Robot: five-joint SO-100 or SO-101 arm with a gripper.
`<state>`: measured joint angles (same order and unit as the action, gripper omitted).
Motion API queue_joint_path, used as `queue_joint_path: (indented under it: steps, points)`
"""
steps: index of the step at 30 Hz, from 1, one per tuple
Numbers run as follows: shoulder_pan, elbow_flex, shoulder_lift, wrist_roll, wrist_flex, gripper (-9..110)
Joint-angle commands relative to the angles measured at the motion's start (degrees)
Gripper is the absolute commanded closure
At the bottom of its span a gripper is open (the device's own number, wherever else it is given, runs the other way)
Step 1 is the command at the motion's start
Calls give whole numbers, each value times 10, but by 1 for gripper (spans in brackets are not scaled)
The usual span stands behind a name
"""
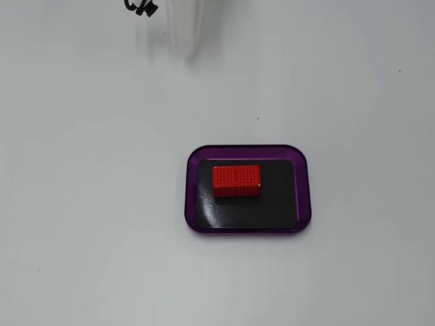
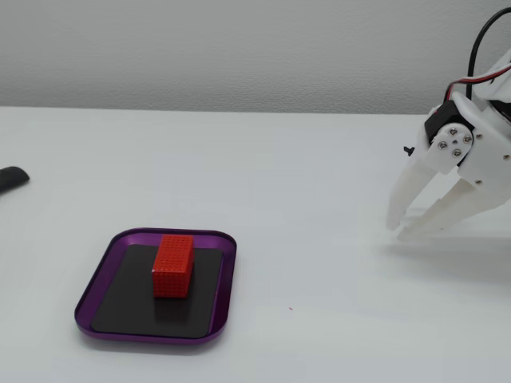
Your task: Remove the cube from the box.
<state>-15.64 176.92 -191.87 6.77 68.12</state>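
The red cube (image 1: 236, 180) lies flat on the black bottom of the purple-rimmed box (image 1: 192, 197), toward its upper left part in a fixed view. In the other fixed view the cube (image 2: 174, 264) sits in the box's (image 2: 229, 275) far half. My white gripper (image 2: 400, 230) hovers low over the table at the far right of that view, well apart from the box, its fingertips close together and holding nothing. In the top-down fixed view only a faint white shape (image 1: 185, 30) at the top edge shows the arm.
A black cable (image 1: 140, 8) shows at the top edge. A dark object (image 2: 11, 179) lies at the left edge of the table. A grey wall stands behind the white table.
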Motion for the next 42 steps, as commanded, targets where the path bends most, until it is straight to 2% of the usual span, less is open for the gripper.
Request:
queue_joint_path:
  steps: [1,14,18,22,29,34,42]
  points:
    - [4,6,-37,-83,-21,102]
    - [4,1,-37,-80,-36,102]
    - [4,-62,-21,-32,-69,102]
    - [8,-149,46,-31,-75,102]
    - [99,-374,359,-31,-72,102]
    - [112,-580,632,-25,-60,97]
    - [118,-928,979,-25,71,84]
